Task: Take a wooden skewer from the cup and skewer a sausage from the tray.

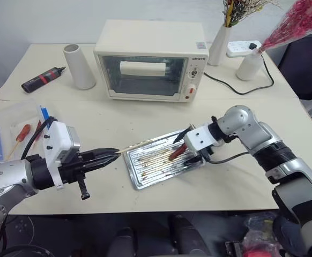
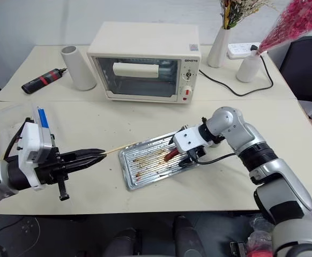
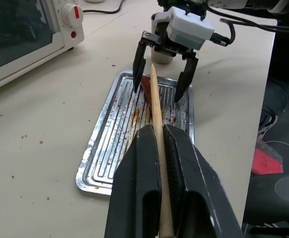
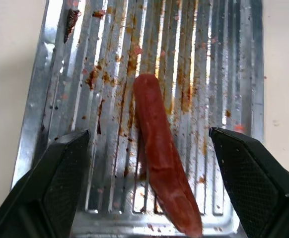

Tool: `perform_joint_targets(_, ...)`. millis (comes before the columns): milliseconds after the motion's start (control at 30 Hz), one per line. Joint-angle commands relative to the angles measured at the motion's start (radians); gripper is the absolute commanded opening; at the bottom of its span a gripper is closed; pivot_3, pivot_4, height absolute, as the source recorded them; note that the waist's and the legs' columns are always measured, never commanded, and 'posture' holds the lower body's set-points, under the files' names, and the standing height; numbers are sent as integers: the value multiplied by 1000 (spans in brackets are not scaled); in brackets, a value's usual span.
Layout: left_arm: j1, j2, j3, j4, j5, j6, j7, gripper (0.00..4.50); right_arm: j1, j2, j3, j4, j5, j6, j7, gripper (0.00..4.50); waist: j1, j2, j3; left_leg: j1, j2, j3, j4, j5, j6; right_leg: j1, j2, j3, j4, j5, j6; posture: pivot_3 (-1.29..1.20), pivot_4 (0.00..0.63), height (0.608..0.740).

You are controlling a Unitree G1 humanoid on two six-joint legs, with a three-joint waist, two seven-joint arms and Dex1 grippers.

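Observation:
My left gripper (image 1: pixel 112 155) is shut on the wooden skewer (image 1: pixel 145 143), held nearly level with its tip over the near-left part of the tray (image 1: pixel 145 175). The skewer (image 3: pixel 154 94) points toward my right gripper (image 4: pixel 148 135). That gripper hangs open just above the tray, one finger (image 4: pixel 65 173) on each side of the red-brown sausage (image 4: pixel 159 153), apart from it. The sausage (image 1: pixel 176 152) lies on the ridged, grease-streaked tray. The steel cup (image 3: pixel 162 57) stands just beyond the tray, mostly hidden behind my right gripper.
A cream toaster oven (image 1: pixel 150 59) stands behind the tray, with a white cylinder (image 1: pixel 80 65) to its left. A clear plastic box (image 1: pixel 11 126) of skewered sausages sits at the left edge. White vases (image 1: pixel 219 43), a power strip (image 1: pixel 242 47) and a black cable (image 1: pixel 236 88) are at the back right.

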Motion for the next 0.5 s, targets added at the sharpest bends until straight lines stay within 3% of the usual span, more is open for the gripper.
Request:
perform_joint_targets(33, -19, 15, 7, -5, -10, -23, 1, 0, -20, 7, -35, 6, -11, -15, 20, 3348, 0, 0, 0, 1, 0, 0, 0, 0, 0, 1, 0, 0, 1, 0, 0, 0, 150, 740)
perform_joint_targets(133, -23, 15, 5, -5, -7, -25, 0, 0, -19, 18, -43, 12, -10, -2, 28, 2447, -1, 0, 0, 4, -1, 0, 0, 0, -1, 3, 1, 0, 2, 0, -1, 0, 150, 740)
perform_joint_targets(367, -33, 16, 0, -2, -3, -28, 6, 0, -23, 44, -48, 43, -23, 12, 47, 2447, -2, 0, 0, 9, -1, 1, 0, 0, -1, 5, 2, 2, 6, -1, -3, 0, 150, 740)
perform_joint_targets(500, -35, 17, -1, 1, 3, -32, 6, 0, -27, 64, -53, 63, -34, 11, 45, 1533, -3, 0, 0, 9, -1, 1, 0, 0, -1, 5, 3, 2, 7, -2, -3, 0, 150, 740)
